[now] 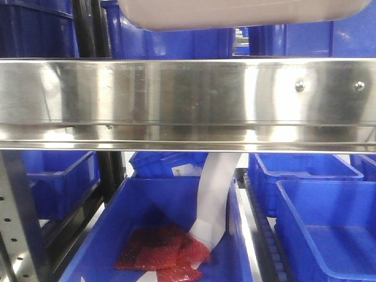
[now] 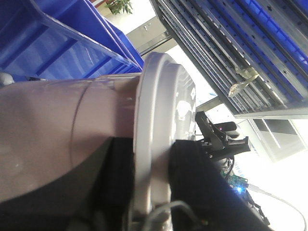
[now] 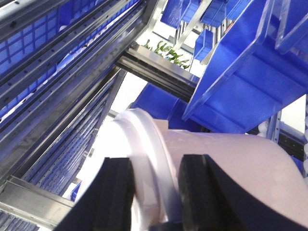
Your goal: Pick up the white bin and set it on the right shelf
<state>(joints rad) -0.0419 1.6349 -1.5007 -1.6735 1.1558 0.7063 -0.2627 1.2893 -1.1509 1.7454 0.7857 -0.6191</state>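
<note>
Exterior front-facing view is showing one white bin hanging just above the right shelf, whose steel rail is bearing two rivets, with at least five blue crates sitting below. The middle crate is holding several red packets and one white bag, while the bin's own contents are not showing. Two grippers are clamping the bin's rim: left gripper and right gripper each pinching it between two black pads.
</note>
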